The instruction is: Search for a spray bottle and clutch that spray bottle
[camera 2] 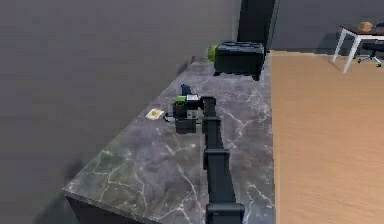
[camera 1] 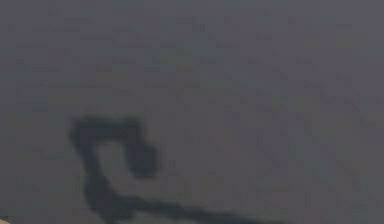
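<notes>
**Progress.** The search stage is judged all but done; the grasp is unconfirmed. In the arm side view the arm lies extended over a dark marble table, and the gripper sits near the middle of that table. At its far end is a small blue-and-green thing, either standing on the marble or just above it (which of the two cannot be settled). Its place and colour make it the likely spray bottle.

**Fingers.** I cannot tell whether they are apart, together or set on the thing. With the tabletop directly behind the gripper, I also cannot tell whether it holds anything.

**Outstanding, as judged.** The grip needs to be secured, and the thing needs to be lifted clear of the marble so that the hold can be verified.

**Hidden or unclear.**
- The blue-and-green thing is too small for a trigger head or nozzle to be made out.
- A small tan thing lies flat on the marble near the gripper and cannot be identified.
- At the table's far end stands a dark box with a green rounded thing beside it. What either one is cannot be made out.
- Across the wooden floor a white table is cut off at the picture's edge, with a brownish round thing on it.
- In the forward view a grey wall stands ahead, with a dark, blurred, looped shape across its lower left.
</notes>
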